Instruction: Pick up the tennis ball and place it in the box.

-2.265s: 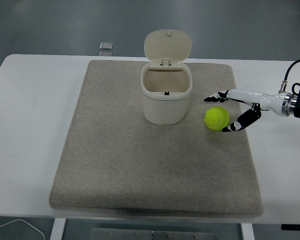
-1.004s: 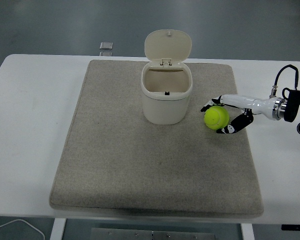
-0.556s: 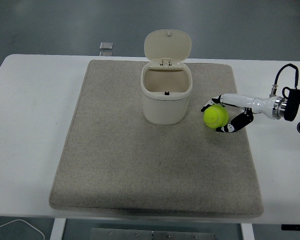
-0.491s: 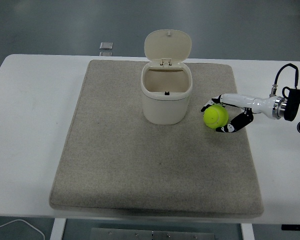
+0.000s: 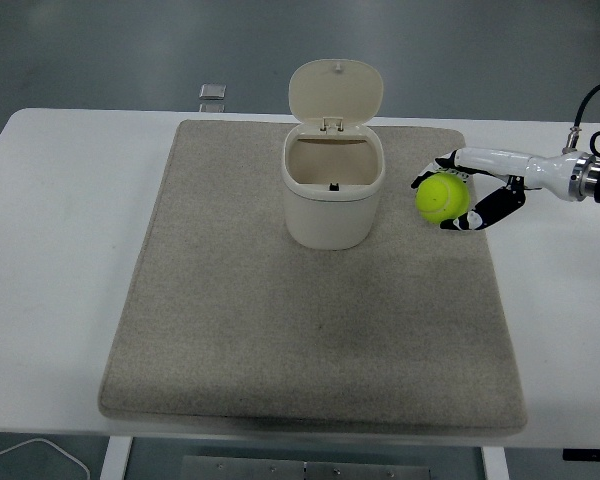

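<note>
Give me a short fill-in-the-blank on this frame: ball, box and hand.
1. The right hand is shut on the ____ ball.
2. The lid of the box stands ____.
3. The box stands on a grey ____ covering the table.
4. The ball is to the ____ of the box.

Missing words: tennis; open; mat; right

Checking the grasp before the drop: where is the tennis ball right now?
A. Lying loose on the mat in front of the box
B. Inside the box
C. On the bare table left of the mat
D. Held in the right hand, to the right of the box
D: the right hand has its fingers closed around the ball, just right of the open box.
</note>
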